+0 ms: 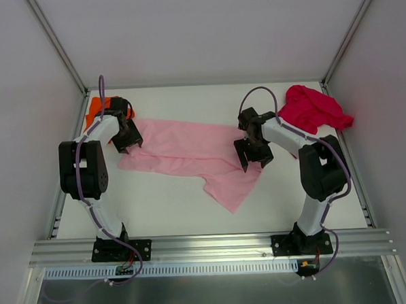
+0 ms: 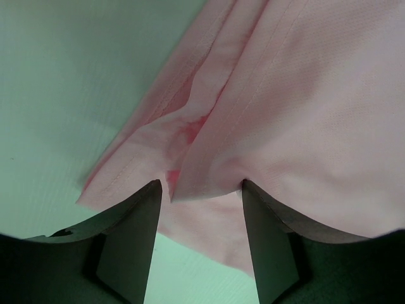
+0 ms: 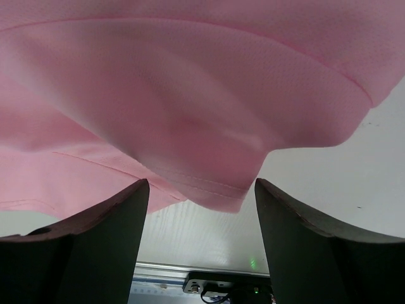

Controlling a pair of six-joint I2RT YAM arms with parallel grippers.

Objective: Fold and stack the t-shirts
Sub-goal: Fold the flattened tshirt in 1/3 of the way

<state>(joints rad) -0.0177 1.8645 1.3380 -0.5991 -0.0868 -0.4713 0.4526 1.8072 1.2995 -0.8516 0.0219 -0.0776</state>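
The light pink t-shirt (image 1: 189,151) is lying spread out on the white desk (image 1: 165,208). Its long axis is running from one arm across to the other, and one corner is trailing off toward the arm bases.

The left end effector (image 1: 130,145) is hovering at the shirt's left end, released, with its fingers standing apart. In its wrist view a folded hem corner is sitting just ahead of and between the fingertips, and more cloth is passing beneath them with nothing pinched. The right end effector (image 1: 254,161) is hanging over the opposite end, likewise released and wide. A rounded hem fold is lying directly ahead of its fingertips, with bare desk showing below. I cannot tell whether either is touching cloth.

Each arm is nearest its own end, so the coming move is probably turning on a paired pinch of both ends.

The orange t-shirt (image 1: 95,106) is lying bunched just behind the left end effector, and the crimson t-shirt (image 1: 313,109) is lying crumpled behind and outward of the right one. White walls (image 1: 183,37) are closing in three sides.
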